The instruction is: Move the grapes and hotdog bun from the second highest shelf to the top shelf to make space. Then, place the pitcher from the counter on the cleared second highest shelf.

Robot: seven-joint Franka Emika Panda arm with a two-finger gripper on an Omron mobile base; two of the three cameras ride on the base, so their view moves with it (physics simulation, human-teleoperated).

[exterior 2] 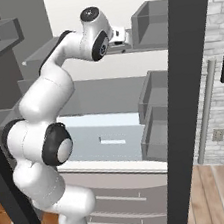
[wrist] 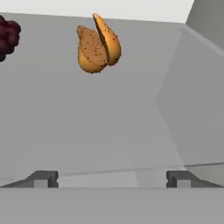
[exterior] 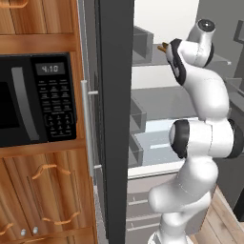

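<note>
In the hand view the hotdog bun [wrist: 97, 46] lies ahead of my gripper [wrist: 112, 179] on a grey fridge shelf [wrist: 87, 127], split open with its tan speckled halves apart. The grapes [wrist: 8, 37] sit at the left edge on the same plate, a dark red cluster partly cut off. My gripper is open, its fingertips [wrist: 41, 178] far apart and holding nothing, well short of the bun. From the left base view a tan tip of the bun [exterior: 164, 46] pokes out beside my wrist, on the uppermost shelf plate [exterior: 145, 59] that shows. Pitcher and counter are out of view.
The dark edge of the open fridge door [exterior: 114, 119] stands close on the left, with a microwave [exterior: 33, 97] in wooden cabinets beyond. A grey side wall [wrist: 197, 96] bounds the shelf on the right. Door bins [exterior 2: 156, 108] and a pale drawer [exterior 2: 108, 140] lie lower down.
</note>
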